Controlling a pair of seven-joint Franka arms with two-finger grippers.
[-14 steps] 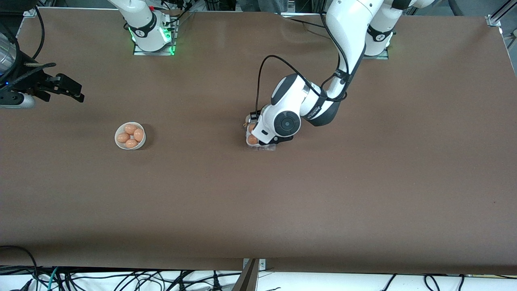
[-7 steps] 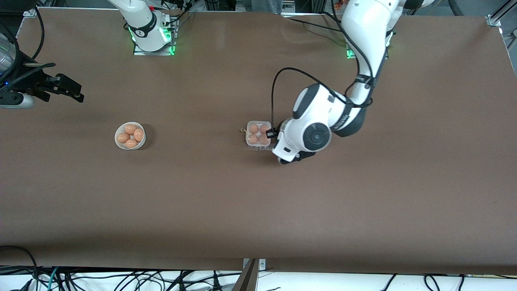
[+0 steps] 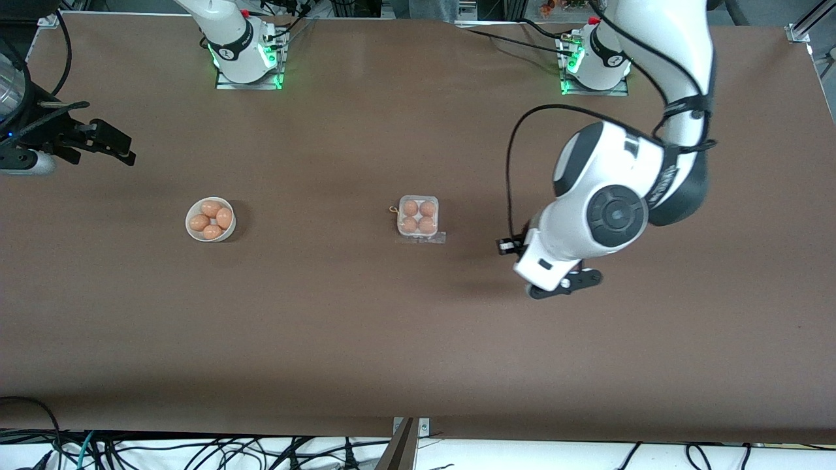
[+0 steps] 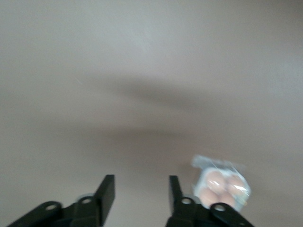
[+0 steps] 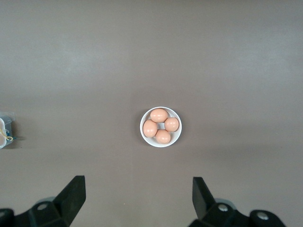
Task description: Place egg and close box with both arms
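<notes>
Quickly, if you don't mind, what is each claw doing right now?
Left claw: open, holding nothing, over bare table beside the box.
Right claw: open, holding nothing, waiting above the bowl.

A robotics lab, not a home or kitchen. Two white jointed arms [image 3: 627, 202] bolted by green-lit bases [image 3: 248, 62] along the far edge of a wide bench [image 3: 326, 326] covered in plain brown sheeting. Aluminium framing at the corners, tangled black cables [image 3: 196, 450] hanging off the near edge, camera gear [image 3: 39, 140] clamped at the right arm's end.
</notes>
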